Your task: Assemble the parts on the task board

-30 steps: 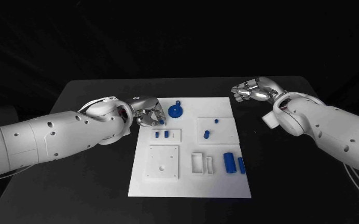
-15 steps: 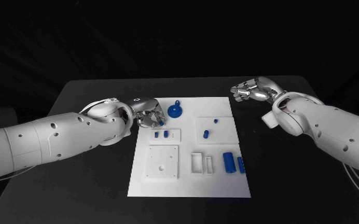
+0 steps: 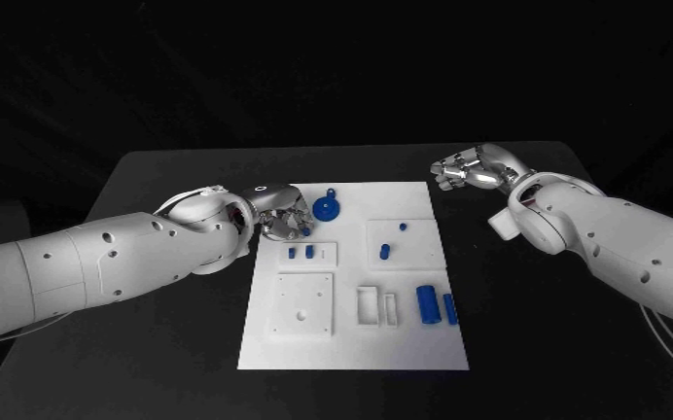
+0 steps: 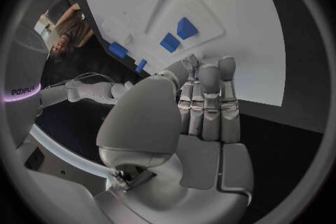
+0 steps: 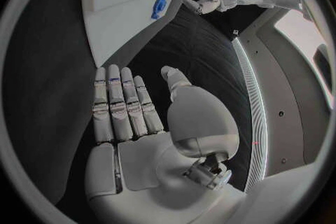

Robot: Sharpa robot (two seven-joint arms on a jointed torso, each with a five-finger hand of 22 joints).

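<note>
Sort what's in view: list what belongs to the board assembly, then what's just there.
Belongs to the job:
task board
round blue part near the board's far edge
several small blue parts
two long blue parts
left hand, over the board's far left corner
right hand, off the board, holding nothing

Just there:
black table
</note>
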